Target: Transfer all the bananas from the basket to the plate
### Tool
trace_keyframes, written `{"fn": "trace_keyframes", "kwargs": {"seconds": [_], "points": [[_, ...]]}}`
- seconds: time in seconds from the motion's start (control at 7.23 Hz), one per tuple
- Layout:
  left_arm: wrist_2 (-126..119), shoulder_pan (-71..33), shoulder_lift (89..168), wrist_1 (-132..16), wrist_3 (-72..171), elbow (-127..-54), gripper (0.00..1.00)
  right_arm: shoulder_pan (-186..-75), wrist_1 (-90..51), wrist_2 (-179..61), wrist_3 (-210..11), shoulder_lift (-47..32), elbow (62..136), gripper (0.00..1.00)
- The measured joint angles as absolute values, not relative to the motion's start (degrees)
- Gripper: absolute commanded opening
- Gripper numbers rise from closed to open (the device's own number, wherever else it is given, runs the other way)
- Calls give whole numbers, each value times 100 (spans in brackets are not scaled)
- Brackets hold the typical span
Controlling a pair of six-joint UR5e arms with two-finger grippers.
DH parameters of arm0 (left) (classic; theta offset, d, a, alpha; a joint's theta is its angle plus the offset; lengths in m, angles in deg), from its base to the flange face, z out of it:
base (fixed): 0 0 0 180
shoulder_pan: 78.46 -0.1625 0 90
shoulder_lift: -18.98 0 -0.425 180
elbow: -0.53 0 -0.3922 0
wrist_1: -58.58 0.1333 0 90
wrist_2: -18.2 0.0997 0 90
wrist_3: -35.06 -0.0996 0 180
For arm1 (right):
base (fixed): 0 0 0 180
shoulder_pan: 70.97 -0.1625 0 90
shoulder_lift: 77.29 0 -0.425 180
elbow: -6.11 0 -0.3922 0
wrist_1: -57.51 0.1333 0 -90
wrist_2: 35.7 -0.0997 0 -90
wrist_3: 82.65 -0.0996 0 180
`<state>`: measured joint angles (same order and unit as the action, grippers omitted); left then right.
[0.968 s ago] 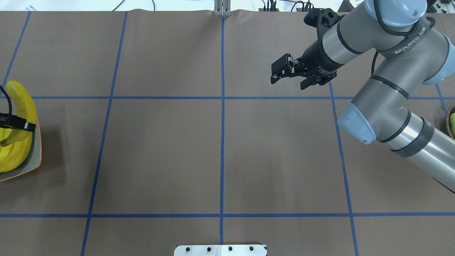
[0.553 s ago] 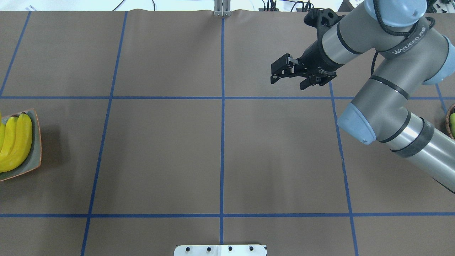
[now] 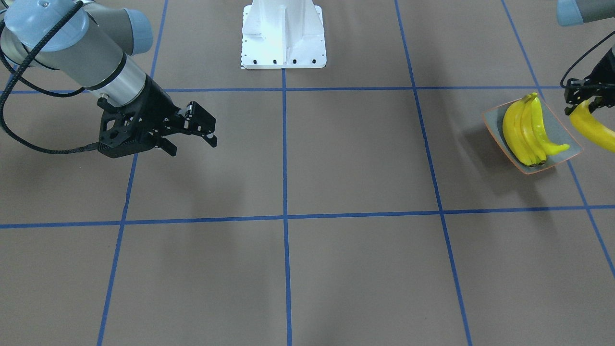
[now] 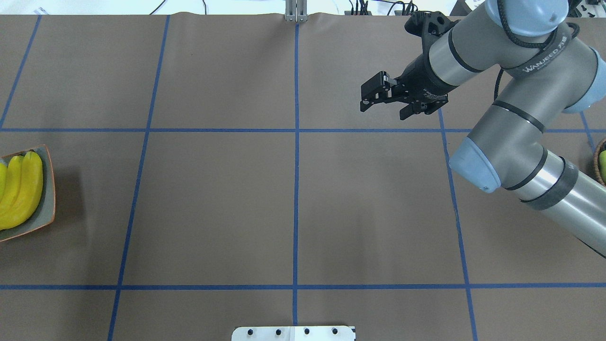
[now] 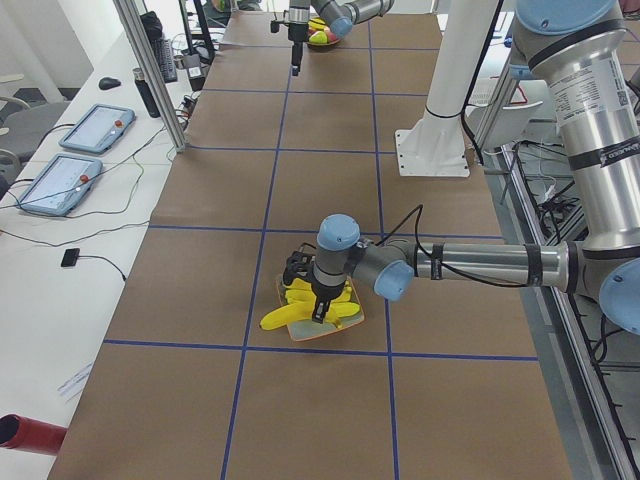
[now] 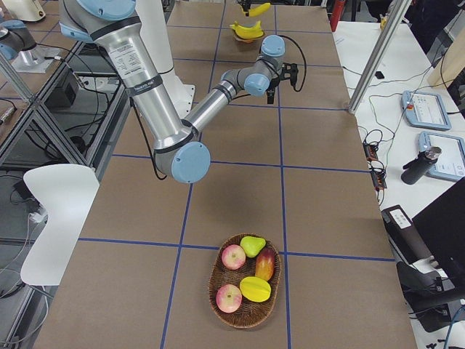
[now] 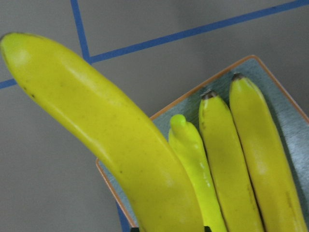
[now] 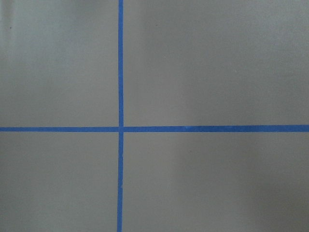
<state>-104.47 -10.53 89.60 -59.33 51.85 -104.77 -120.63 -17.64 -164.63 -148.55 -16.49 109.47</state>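
left claw (image 3: 581, 102) pinching one banana (image 3: 595, 130) above the plate (image 3: 553, 125) edge; three bananas (image 3: 524, 129) in plate, tabletop (image 4: 213, 203) left end. right claw (image 4: 382, 106) spread, empty, toward far edge.

Three bananas (image 3: 523, 132) on plate (image 3: 555, 122), fourth banana (image 3: 593, 129) just beside it, in left hand (image 3: 582, 103)

**1 readable brand mark, on the right arm**

In the overhead view, pale lettering reading "WANJEED" runs along the grey elbow link of the right arm (image 4: 544, 59). Print on the left arm (image 5: 592, 120) is too small to read.
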Motion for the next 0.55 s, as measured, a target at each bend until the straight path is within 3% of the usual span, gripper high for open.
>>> {"fn": "trace_keyframes", "kwargs": {"seconds": [0.55], "points": [[-10452, -1327, 8933, -5839, 4454, -10352, 0, -12048, -1764, -16456, -14852, -1647, 10937, 100]]}}
